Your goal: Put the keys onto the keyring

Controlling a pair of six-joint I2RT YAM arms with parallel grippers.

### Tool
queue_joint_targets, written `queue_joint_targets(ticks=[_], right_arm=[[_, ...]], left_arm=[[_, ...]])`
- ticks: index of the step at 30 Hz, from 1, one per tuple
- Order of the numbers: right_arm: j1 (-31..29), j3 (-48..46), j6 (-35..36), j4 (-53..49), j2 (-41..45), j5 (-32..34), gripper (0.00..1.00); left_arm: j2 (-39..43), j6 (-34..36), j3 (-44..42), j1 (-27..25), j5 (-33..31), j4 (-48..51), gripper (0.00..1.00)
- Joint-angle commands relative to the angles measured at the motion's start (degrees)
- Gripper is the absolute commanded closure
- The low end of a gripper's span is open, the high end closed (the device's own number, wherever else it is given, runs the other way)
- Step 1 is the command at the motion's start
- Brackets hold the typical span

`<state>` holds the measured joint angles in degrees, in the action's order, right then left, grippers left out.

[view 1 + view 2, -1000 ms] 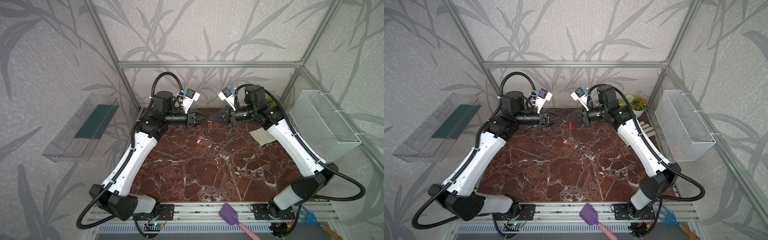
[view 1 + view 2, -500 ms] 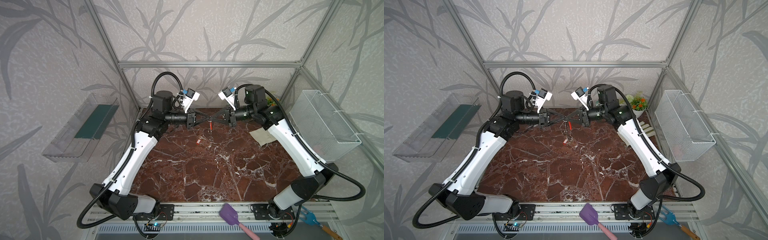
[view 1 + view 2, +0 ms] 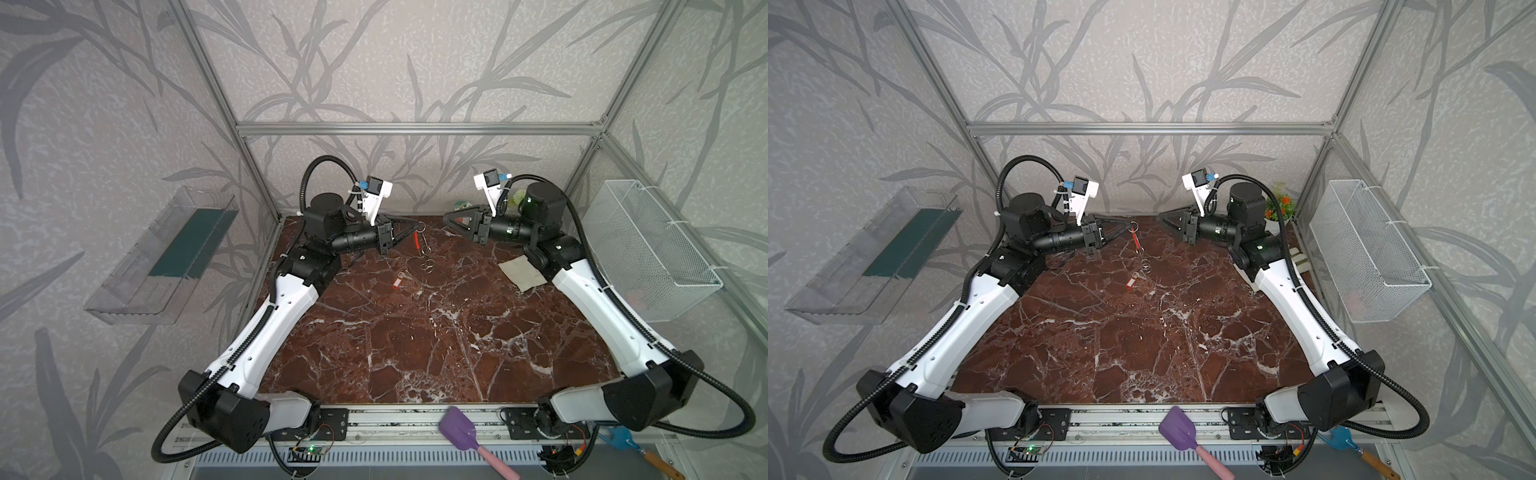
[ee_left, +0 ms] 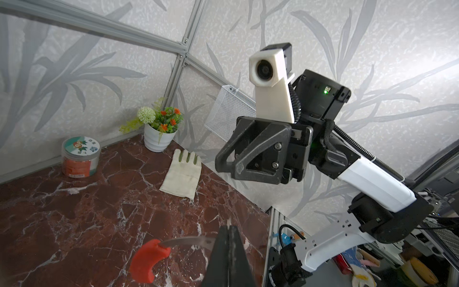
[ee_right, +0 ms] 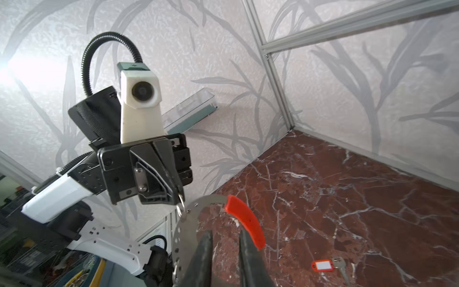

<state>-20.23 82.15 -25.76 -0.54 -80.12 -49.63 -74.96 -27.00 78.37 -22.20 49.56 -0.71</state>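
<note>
The keyring (image 5: 177,233), a thin silvery band with holes and a red section (image 5: 244,221), hangs above the back of the marble table (image 3: 415,353) from a small split ring pinched in my left gripper (image 5: 179,192), which is shut. The hoop shows edge-on in both top views (image 3: 415,241) (image 3: 1136,239), just under the left gripper (image 3: 417,227). My right gripper (image 5: 224,234) is open with nothing between its fingers, a short way right of the hoop (image 3: 446,218). The keys, a red-orange tag with a white label (image 5: 322,266) (image 3: 400,280), lie on the table below.
A beige glove (image 3: 521,272) lies at the back right. A jar (image 4: 80,156) and a flower pot (image 4: 159,131) stand in the back corner. A wire basket (image 3: 648,245) hangs on the right wall and a clear shelf (image 3: 166,257) on the left. A purple spatula (image 3: 461,428) lies on the front rail.
The right gripper has opened, let go of the keyring and drawn back to the right. The hoop now hangs from the left gripper alone.
</note>
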Motion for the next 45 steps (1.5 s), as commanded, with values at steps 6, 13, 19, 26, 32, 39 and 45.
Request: queue_joint_targets(ticks=[6, 13, 19, 26, 32, 39, 45], right_arm=[[-0.4, -4.2, -8.7, 15.4, 4.0, 6.7, 0.77], [-3.2, -4.1, -7.5, 14.9, 4.0, 8.8, 0.76], [-4.8, -3.6, -5.7, 13.0, 3.7, 10.0, 0.73], [-5.8, -3.8, -5.6, 13.8, 3.7, 12.4, 0.67], [-7.5, -1.8, -5.5, 13.7, 2.5, 12.9, 0.66], [-8.9, -0.1, -6.6, 14.8, 1.5, 13.4, 0.67], [-9.3, 0.3, -7.0, 14.8, 1.2, 13.7, 0.67]], left_arm=[[3.6, -6.4, -3.0, -1.2, -11.8, -17.1, 1.00], [5.1, 1.0, -3.3, -6.4, -24.0, -13.4, 1.00], [6.5, 10.2, -2.9, -11.3, -35.3, -8.9, 1.00], [7.0, 16.1, -3.0, -14.6, -40.6, -8.0, 1.00], [7.6, 18.2, -4.1, -16.1, -42.2, -9.6, 1.00], [7.9, 19.8, -4.1, -17.0, -42.6, -9.8, 1.00], [8.1, 21.6, -4.1, -18.0, -44.4, -9.4, 1.00]])
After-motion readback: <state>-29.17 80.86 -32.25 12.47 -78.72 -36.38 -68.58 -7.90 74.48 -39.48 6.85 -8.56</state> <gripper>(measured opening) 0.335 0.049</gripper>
